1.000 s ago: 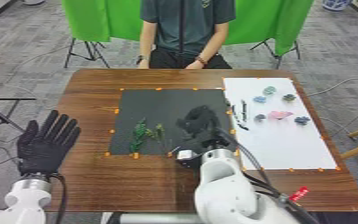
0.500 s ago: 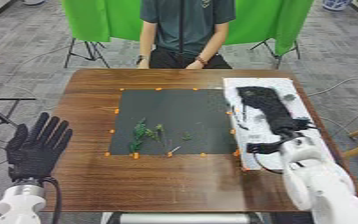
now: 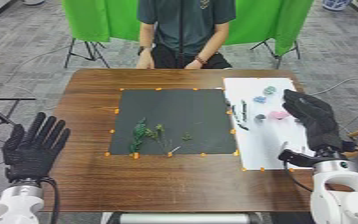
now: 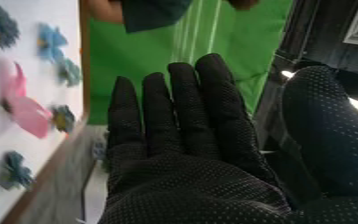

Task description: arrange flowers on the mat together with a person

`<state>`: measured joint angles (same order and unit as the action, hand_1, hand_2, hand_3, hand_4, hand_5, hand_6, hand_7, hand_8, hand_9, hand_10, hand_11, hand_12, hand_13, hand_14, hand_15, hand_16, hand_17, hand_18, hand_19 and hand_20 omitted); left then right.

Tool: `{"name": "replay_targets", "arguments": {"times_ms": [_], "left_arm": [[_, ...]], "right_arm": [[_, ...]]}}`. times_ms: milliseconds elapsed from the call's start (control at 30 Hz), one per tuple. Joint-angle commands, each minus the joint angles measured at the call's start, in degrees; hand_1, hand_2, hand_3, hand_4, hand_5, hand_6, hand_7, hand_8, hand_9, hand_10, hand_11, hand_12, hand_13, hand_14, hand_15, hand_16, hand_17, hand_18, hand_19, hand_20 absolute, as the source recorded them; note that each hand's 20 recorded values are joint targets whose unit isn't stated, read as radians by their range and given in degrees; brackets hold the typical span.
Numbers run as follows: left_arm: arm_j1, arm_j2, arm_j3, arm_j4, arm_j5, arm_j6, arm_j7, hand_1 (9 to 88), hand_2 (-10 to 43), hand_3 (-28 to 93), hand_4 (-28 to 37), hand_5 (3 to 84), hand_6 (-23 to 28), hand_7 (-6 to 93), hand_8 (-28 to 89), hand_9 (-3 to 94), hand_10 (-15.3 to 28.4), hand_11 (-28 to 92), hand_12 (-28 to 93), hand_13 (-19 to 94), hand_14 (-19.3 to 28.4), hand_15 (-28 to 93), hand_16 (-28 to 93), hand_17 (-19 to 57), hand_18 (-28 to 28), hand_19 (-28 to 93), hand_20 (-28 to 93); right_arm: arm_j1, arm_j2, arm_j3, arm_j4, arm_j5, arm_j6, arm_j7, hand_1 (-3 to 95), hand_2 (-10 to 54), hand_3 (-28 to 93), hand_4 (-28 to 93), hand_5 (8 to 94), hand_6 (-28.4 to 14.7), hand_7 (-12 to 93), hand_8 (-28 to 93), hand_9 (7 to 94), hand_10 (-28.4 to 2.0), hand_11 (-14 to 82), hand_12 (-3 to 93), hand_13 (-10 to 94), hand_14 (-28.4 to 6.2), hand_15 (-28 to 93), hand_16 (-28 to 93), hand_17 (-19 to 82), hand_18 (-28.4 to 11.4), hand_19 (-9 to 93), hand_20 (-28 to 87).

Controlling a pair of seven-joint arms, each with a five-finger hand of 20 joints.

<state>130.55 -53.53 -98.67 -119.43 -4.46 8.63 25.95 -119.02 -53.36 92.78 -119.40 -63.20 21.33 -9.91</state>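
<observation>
Head view: left hand (image 3: 33, 155) is open, fingers straight, at the worktop's (image 3: 158, 185) 9 o'clock edge. Right hand (image 3: 318, 120) is open too, nothing gripped, around 3 o'clock on the white mat (image 3: 260, 155). Pink flower (image 3: 279, 114) sits just beside it, with the blue one (image 3: 260, 99) up toward 12. Over on the dark mat (image 3: 171, 105), the leafy sprig (image 3: 139, 132) lies around 7 o'clock. Right wrist view has those straight fingers (image 4: 186, 105) too, pretty clearly.
</observation>
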Motion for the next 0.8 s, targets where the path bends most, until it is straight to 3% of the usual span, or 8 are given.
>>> {"name": "replay_targets", "arguments": {"times_ms": [33, 300, 400, 467, 667, 800], "left_arm": [[1.27, -0.74, 0.04, -0.27, -0.04, -0.38, 0.00, 27.7, 11.8, 73, -28.3, 43.4, 6.9, 6.8, -9, 40.0, 12.3, 13, 5, 29, 13.6, 25, -7, -3.5, 11.5, 29, 8], [1.48, -0.86, 0.06, -0.27, -0.15, -0.14, -0.09, 27.8, 11.9, 73, -28.3, 43.4, 6.9, 6.8, -9, 40.1, 12.3, 13, 5, 29, 13.4, 25, -7, -3.5, 11.5, 29, 8], [1.79, -0.86, -0.02, -0.38, -0.10, -0.11, -0.07, 27.8, 11.9, 73, -28.3, 43.4, 6.8, 6.9, -9, 40.1, 12.3, 13, 5, 29, 13.4, 25, -7, -3.5, 11.5, 29, 8], [2.00, -0.92, -0.06, -0.48, -0.11, -0.15, 0.09, 27.8, 11.8, 73, -28.3, 43.4, 6.8, 6.9, -9, 40.1, 12.3, 13, 5, 29, 13.4, 25, -7, -3.5, 11.5, 29, 8], [1.81, -0.87, 0.02, -0.36, -0.02, 0.05, -0.17, 27.9, 11.9, 73, -28.3, 43.5, 6.9, 6.9, -9, 40.2, 12.3, 13, 5, 29, 13.5, 25, -7, -3.6, 11.6, 29, 8], [1.78, -0.98, 0.09, -0.30, -0.03, 0.09, -0.28, 28.0, 12.0, 73, -28.3, 43.5, 6.9, 6.9, -9, 40.2, 12.3, 13, 5, 29, 13.5, 25, -7, -3.6, 11.6, 29, 8]], "right_arm": [[1.33, -0.87, 1.71, 0.81, 2.78, -3.92, -1.82, 23.5, 8.9, 79, -23, 50.5, -6.7, 14, -12, 46.7, -14.0, 5.3, 10.2, 34, -10.5, 11, 5, 20, -10.6, 16, 14], [1.59, -2.05, 3.77, 1.86, 8.14, -8.33, -2.36, 24.9, 6.2, 77, -23, 54.7, -5.7, 15, -12, 48.5, -12.7, 5.8, 10.1, 36, -11.8, 12, 5, 21, -10.7, 16, 15], [1.56, -3.91, 6.88, 2.80, 10.02, -16.19, 0.53, 25.5, 5.2, 77, -23, 57.2, -5.2, 15, -13, 50.9, -12.5, 6.3, 10.0, 38, -11.5, 13, 5, 23, -10.9, 19, 17], [-1.54, -8.63, 13.88, 2.05, 9.59, -24.40, 2.77, 25.8, 4.7, 76, -22, 57.9, -5.4, 14, -12, 51.4, -13.0, 6.4, 10.0, 39, -11.6, 13, 5, 25, -11.0, 21, 19], [-1.56, -10.56, 15.98, 2.10, 9.04, -28.97, 4.51, 26.3, 4.0, 75, -22, 58.7, -5.6, 14, -12, 52.0, -13.6, 6.4, 10.0, 40, -11.5, 13, 5, 26, -11.3, 24, 21], [-1.75, -10.50, 15.80, 1.85, 8.66, -28.36, 4.42, 26.4, 3.7, 75, -21, 58.8, -5.8, 13, -12, 52.2, -13.7, 6.4, 9.9, 40, -11.4, 13, 5, 26, -11.4, 23, 22]]}}
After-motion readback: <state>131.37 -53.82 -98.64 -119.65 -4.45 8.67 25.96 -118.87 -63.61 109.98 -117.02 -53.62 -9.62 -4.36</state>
